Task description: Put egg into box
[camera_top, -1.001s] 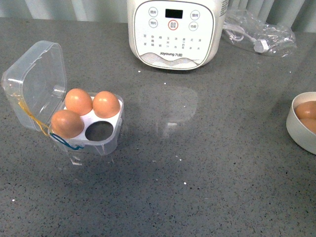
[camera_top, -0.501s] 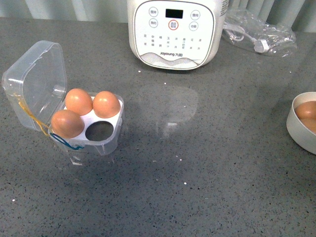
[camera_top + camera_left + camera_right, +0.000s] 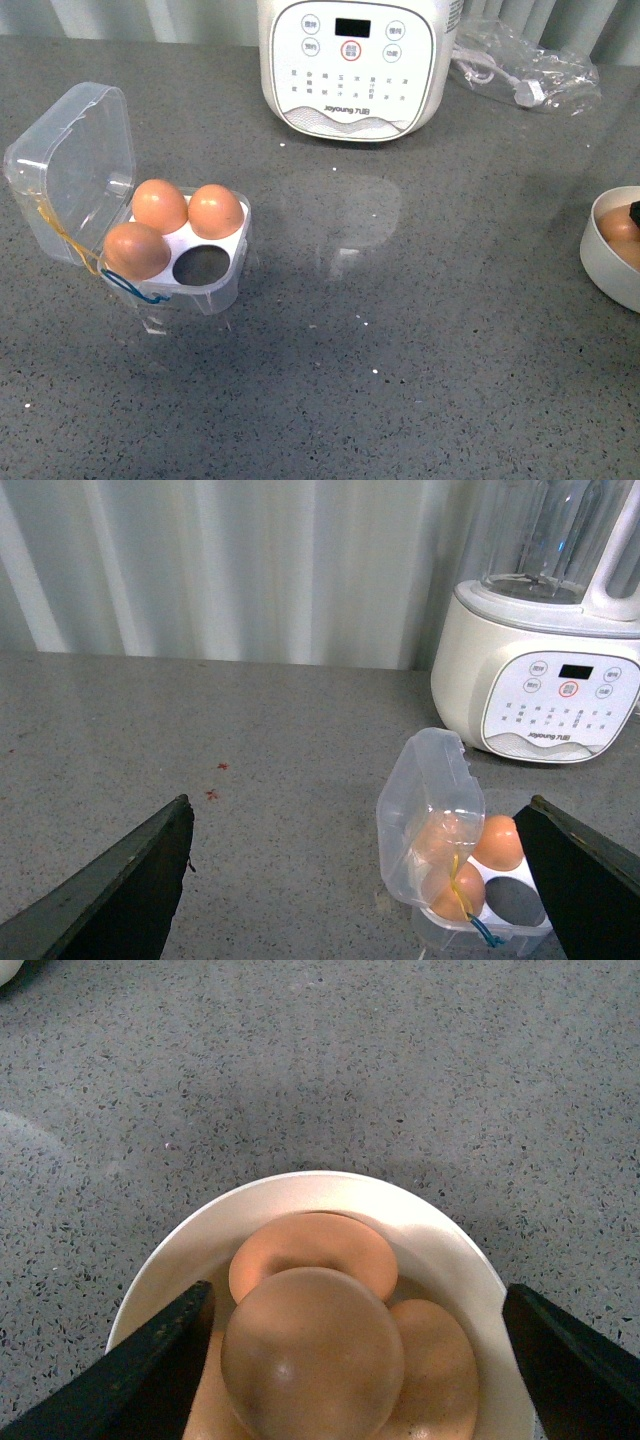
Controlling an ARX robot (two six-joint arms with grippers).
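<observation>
R grip (image 3: 355, 1295) wide over egg (image 3: 312, 1365) in bowl (image 3: 330, 1178) | L grip (image 3: 357, 802) wide | risk: your off-ctr pinch rolls it off 2 below

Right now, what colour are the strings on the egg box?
A yellow string and a teal string, clearest in the front view.

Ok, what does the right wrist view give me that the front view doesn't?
Only the right wrist view: a look down into the bowl, with at least three eggs piled in it, the top egg under the open right gripper. Only the front view: the box with three eggs and one empty hole, and the cooker. Both: the bowl and the grey counter.
</observation>
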